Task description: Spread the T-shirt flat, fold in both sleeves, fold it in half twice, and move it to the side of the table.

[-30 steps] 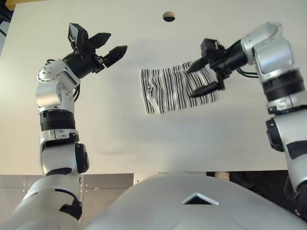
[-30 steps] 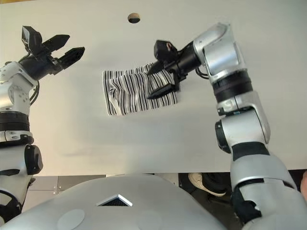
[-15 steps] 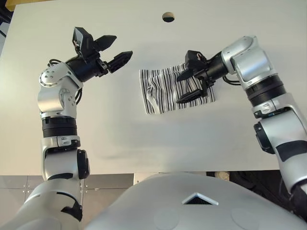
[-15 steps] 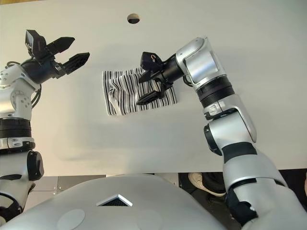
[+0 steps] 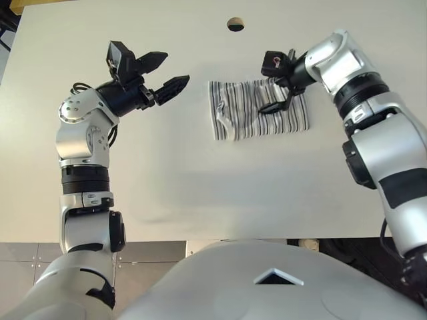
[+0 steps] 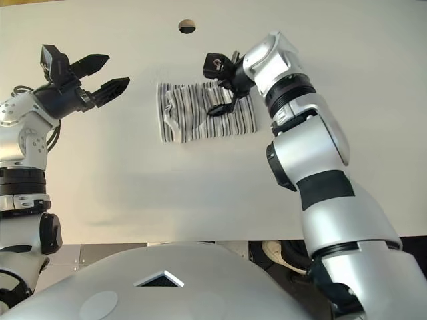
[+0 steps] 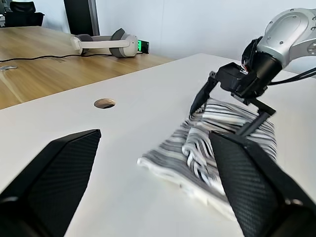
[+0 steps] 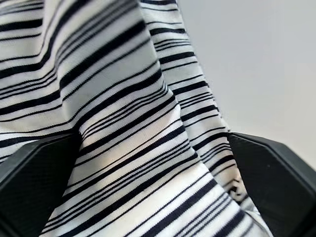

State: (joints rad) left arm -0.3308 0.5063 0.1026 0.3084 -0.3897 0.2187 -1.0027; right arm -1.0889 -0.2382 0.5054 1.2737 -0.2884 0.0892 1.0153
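Right jaws stand spread, tips pressed onto the folded T-shirt [image 5: 247, 123] lying mid-surface [image 5: 200, 187]; left jaws hover open, well apart from it. Folding looks finished (last step in hand): next, drag it sideways without loosening the layers.

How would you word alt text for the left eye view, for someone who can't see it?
A folded striped T-shirt lies on a white table, with the robot's right gripper on it, fingers open. The left gripper hovers open to the shirt's left; a round hole lies in the table beyond.
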